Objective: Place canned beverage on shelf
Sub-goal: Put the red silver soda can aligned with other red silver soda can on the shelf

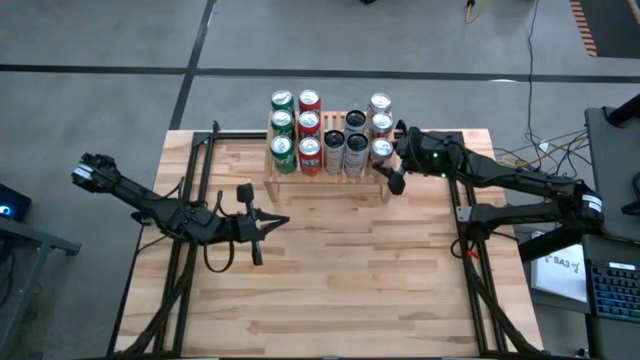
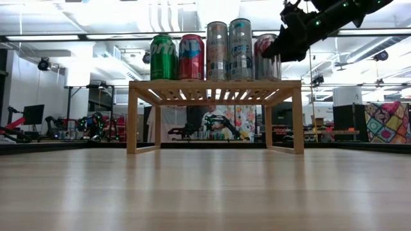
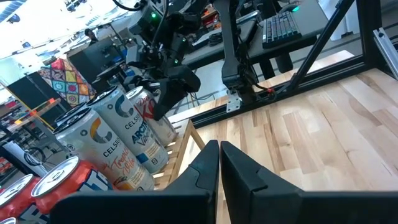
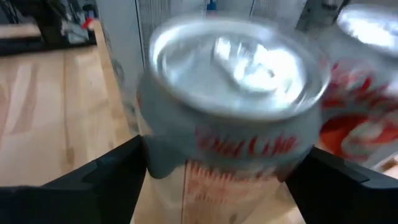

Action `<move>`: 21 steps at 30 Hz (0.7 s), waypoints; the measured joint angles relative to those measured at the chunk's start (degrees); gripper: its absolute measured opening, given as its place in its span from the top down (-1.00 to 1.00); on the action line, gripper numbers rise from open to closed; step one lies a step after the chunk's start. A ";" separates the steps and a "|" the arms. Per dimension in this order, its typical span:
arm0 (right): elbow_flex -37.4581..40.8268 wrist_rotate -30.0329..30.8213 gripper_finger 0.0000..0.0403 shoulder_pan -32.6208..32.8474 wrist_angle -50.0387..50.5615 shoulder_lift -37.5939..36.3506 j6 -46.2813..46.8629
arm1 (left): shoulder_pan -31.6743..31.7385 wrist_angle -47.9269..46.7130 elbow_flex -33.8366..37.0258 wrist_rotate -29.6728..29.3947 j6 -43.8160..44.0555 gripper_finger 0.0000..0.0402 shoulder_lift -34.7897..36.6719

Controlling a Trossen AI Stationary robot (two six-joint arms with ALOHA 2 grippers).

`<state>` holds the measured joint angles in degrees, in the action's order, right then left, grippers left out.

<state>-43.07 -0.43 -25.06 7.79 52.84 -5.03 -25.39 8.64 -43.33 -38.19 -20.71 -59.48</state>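
So, looking straight down: the shelf [image 1: 322,186] sits at the 12 o'clock edge of the table [image 1: 340,290], and it's already packed with cans in 5 columns. Green ones are at the 9 o'clock end, red ones next to them, then silver and dark ones toward 3 o'clock.

The can in play is the silver Diet Coke can [image 4: 233,124]. It's standing upright on the slats at the 3 o'clock end of the shelf, in the row nearest 6 o'clock [image 1: 381,151]. Another red-and-silver can sits right beside it in the right wrist view.

The right gripper [image 1: 392,158] comes in from the 3 o'clock side and is parked right at that can. Its 2 fingers [image 4: 106,180] are spread wide and straddle the can, 1 on each side. I honestly can't tell whether the pads are touching the can, since it's blurry there. From table height, the right gripper [image 2: 290,38] hangs over the shelf's end, partly covering the last can in the row.

The left gripper [image 1: 283,221] is out over bare table around 9 o'clock, well apart from the shelf. Its fingers [image 3: 208,165] are pressed fully together with nothing between them.
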 joint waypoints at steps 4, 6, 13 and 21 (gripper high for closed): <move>0.26 0.07 -0.67 0.00 1.02 0.00 -0.60 | 0.00 0.00 0.00 0.01 0.00 1.00 0.00; 0.26 0.11 -0.66 0.00 0.66 -0.25 -0.78 | 0.00 0.00 0.00 -0.01 0.00 1.00 0.00; -1.10 0.12 -0.65 0.00 2.33 -0.55 -0.73 | 0.00 0.00 0.00 -0.01 0.01 1.00 0.00; -5.65 0.14 -0.65 0.00 8.74 -0.87 -0.05 | 0.00 0.00 0.00 -0.01 0.15 1.00 0.00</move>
<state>-48.72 -0.30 -25.06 16.52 51.96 -5.08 -25.39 8.64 -43.33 -38.20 -20.56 -59.48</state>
